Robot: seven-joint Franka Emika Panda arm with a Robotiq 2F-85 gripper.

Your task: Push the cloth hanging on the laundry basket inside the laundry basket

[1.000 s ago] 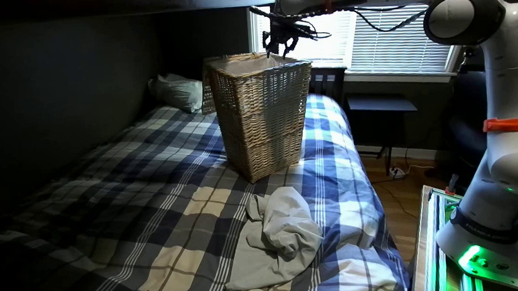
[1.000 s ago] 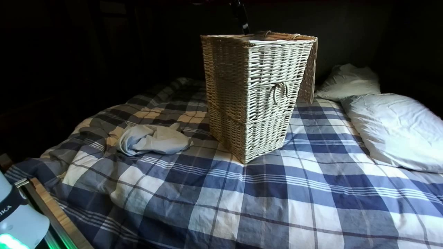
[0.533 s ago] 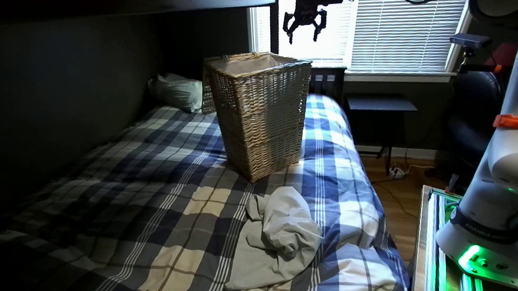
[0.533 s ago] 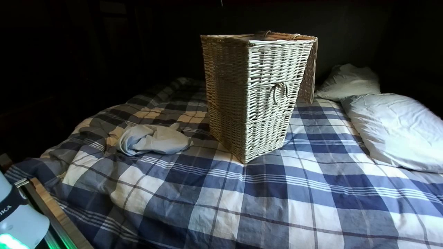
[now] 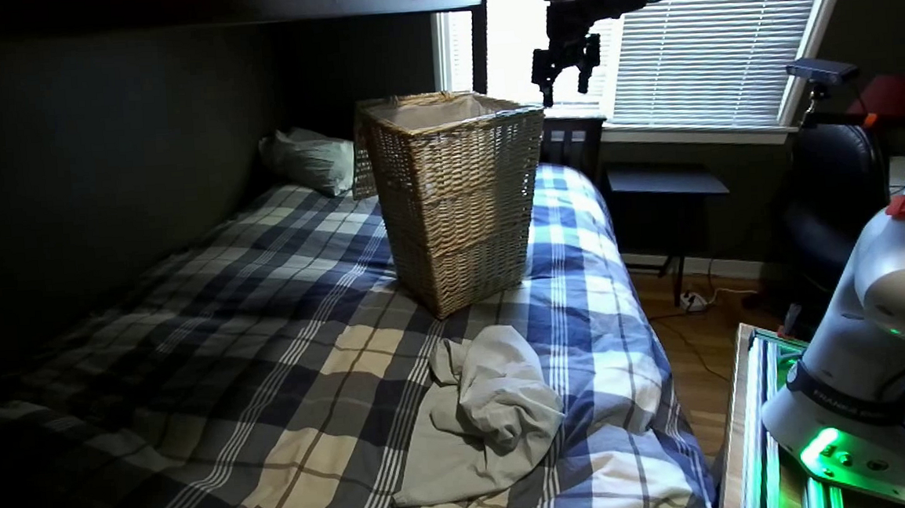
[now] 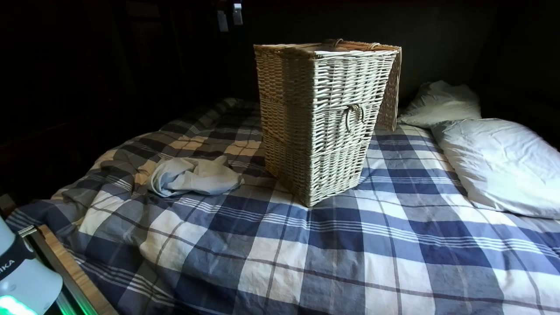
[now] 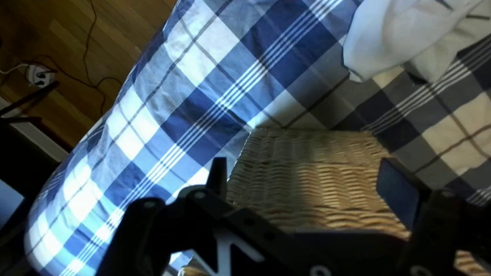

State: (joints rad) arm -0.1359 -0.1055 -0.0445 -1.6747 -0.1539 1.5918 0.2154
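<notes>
Gripper point(image 5: 566, 96) points down near the laundry basket point(image 5: 461, 206), fingers point(image 7: 397, 191) spread wide, the lower arm point(image 5: 855, 347) tilted back from the plaid bed point(image 5: 272, 391), where the cloth point(image 5: 501, 408) lies crumpled outside the basket.

Second exterior view: cut-off "IKA" on dark band point(image 5: 847, 403) of arm base point(image 5: 865, 447).

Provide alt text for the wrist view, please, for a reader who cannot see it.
Open, empty jaws frame the woven side of a wicker basket on a plaid bedspread. A crumpled pale cloth, partly cut off, lies on the bedspread at upper right; wooden floor shows at upper left.
</notes>
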